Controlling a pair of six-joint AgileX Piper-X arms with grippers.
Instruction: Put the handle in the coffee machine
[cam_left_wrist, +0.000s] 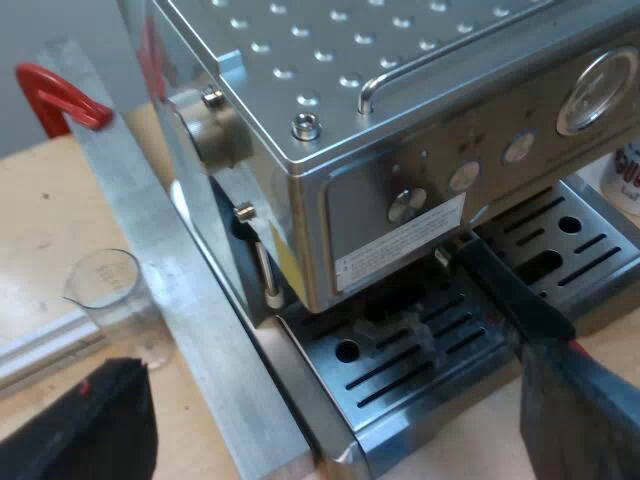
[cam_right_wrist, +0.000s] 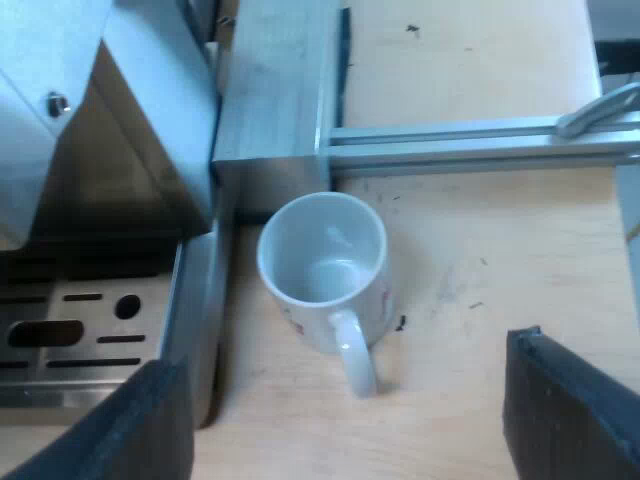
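The left gripper (cam_left_wrist: 332, 400) hangs low in front of the coffee machine (cam_left_wrist: 400, 100), angled down over the drip tray (cam_left_wrist: 420, 430). Its two black fingers (cam_left_wrist: 580, 420) are spread wide apart and grasp nothing. The handle (cam_left_wrist: 500, 285) is a dark bar that runs from under the machine's front out over the drip tray. Its red end shows right at the tip of one of those fingers, and I cannot tell whether the two touch. The metal part of the holder is hidden under the machine's front. A measuring glass (cam_left_wrist: 115, 300) stands upright on the wooden table (cam_left_wrist: 40, 220) near the machine's side. The right gripper (cam_right_wrist: 345, 355) points straight down over a white mug (cam_right_wrist: 325, 260), its fingers likewise released and wide. The mug stands upright on the table just beside the drip tray.
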